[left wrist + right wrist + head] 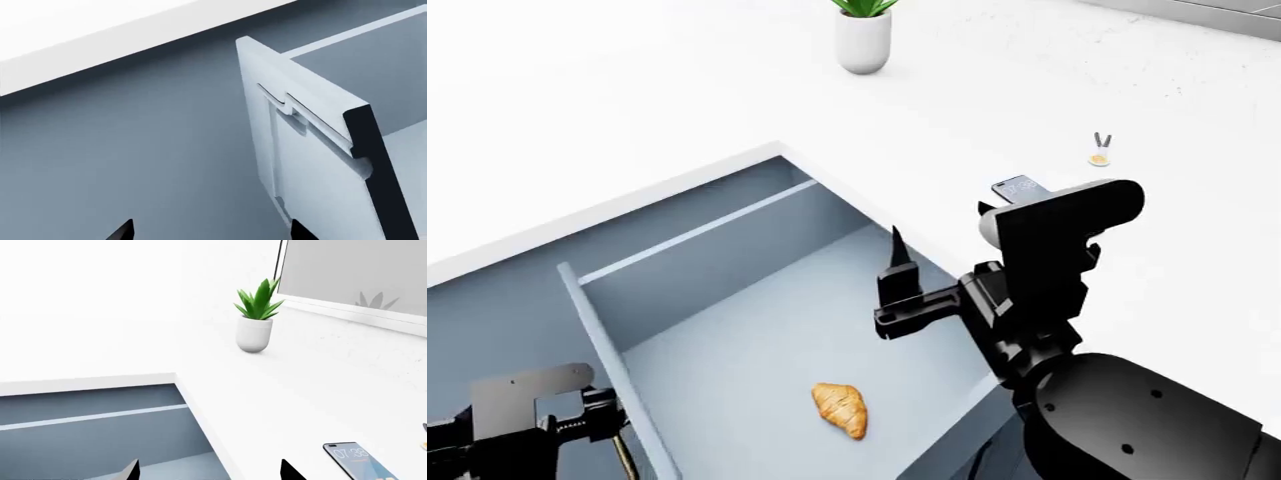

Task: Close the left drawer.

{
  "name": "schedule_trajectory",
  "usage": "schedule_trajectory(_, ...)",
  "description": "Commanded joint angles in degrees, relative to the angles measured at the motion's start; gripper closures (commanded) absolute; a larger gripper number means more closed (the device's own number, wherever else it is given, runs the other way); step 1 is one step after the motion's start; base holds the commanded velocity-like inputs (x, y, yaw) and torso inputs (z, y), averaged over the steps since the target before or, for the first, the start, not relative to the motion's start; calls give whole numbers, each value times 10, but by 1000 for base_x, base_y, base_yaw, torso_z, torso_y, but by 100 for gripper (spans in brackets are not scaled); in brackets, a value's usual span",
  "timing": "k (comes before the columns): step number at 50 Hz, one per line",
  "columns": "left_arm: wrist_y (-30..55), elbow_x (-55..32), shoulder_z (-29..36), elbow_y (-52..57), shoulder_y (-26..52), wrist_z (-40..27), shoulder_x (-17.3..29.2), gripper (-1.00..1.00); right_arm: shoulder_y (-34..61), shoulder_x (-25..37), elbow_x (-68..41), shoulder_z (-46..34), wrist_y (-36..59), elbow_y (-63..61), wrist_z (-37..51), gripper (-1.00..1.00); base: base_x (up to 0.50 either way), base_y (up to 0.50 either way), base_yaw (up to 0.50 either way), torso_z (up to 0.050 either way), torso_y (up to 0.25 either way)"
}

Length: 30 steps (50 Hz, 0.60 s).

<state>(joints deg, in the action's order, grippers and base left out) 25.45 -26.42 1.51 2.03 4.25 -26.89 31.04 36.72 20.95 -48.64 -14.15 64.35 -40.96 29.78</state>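
- Left wrist: I'm facing the drawer [313, 150] front at 3 o'clock; left gripper [212, 232] tips standing wide, holding nothing. Pushing off-centre risks glancing off.
- Head: drawer is sitting fully open, croissant [842, 409] inside; right gripper [897, 268] is hanging over it and risks getting clipped.
- Right wrist: tips are spread wide, empty; phone [360, 460] at 5 o'clock.

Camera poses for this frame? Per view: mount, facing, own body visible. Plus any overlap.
Head: on the head, facing down over the open left drawer holding a croissant; both arms show, left hand, right hand.
Left wrist: near the left hand, facing the drawer's panel front; dark fingertips show.
Right wrist: above the drawer's corner, facing the potted plant and phone; fingertips show.
Shared: the drawer appears in all three.
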Motion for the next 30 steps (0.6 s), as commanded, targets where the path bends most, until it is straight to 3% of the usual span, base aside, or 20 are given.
schedule_trajectory(1, 0, -5, 48, 18, 30, 13, -27, -100, -1, 2, -4, 0, -3, 0, 3, -100, 0, 0, 0, 0, 0)
schedule_trajectory(30, 12, 18, 138, -20, 130, 27, -110, -100, 0, 8, -9, 1, -14, 2, 5, -100, 0, 0, 0, 0, 0)
